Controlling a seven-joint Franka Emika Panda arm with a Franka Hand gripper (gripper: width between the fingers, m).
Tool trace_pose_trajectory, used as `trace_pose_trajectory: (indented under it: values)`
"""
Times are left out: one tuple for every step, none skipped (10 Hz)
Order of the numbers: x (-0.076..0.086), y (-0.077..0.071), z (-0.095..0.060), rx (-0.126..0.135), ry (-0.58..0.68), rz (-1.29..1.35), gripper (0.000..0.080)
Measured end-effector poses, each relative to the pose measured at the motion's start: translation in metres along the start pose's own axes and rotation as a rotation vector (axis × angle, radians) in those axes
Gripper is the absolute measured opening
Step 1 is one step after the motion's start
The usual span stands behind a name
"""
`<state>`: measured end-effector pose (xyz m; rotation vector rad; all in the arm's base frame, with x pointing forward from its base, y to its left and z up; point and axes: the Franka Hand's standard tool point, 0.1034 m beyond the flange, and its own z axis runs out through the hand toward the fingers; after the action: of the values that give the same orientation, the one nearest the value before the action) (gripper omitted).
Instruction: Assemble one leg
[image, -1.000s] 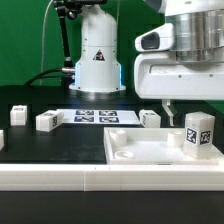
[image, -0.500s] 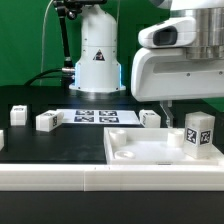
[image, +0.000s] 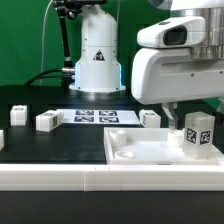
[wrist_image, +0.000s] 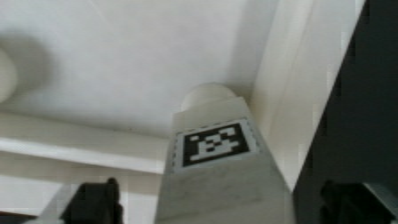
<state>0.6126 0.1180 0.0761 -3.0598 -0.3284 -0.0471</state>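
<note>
A leg (image: 198, 132), a chunky white block with black-and-white tags, stands upright on the right part of the large white panel (image: 135, 152). My gripper (image: 186, 118) hangs just over it. In the wrist view the leg (wrist_image: 222, 150) sits between my two dark fingers (wrist_image: 89, 200), with a gap on each side. The gripper (wrist_image: 217, 206) is open around the leg and not clamped on it. The leg's foot and the panel recess under it are hidden.
Four more white legs lie on the black table behind the panel: three at the exterior view's left (image: 17, 113) (image: 47, 121) and one near the middle (image: 149, 118). The marker board (image: 95, 117) lies between them. The arm's base (image: 97, 55) stands behind.
The arm's wrist has turned. The leg on the panel has not moved.
</note>
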Motion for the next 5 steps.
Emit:
trace_pose_trajectory:
  values:
    - [0.0000,0.0001,0.0000,0.000,0.000,-0.001,0.0443]
    - [0.0000,0.0002,0.0000,0.000,0.000,-0.001,0.0289]
    - [0.0000,0.0001,0.0000,0.000,0.000,0.003,0.0289]
    - [0.0000,0.0002,0.0000,0.000,0.000,0.017,0.0291]
    - [0.0000,0.0002,0.0000,0.000,0.000,0.015,0.0291]
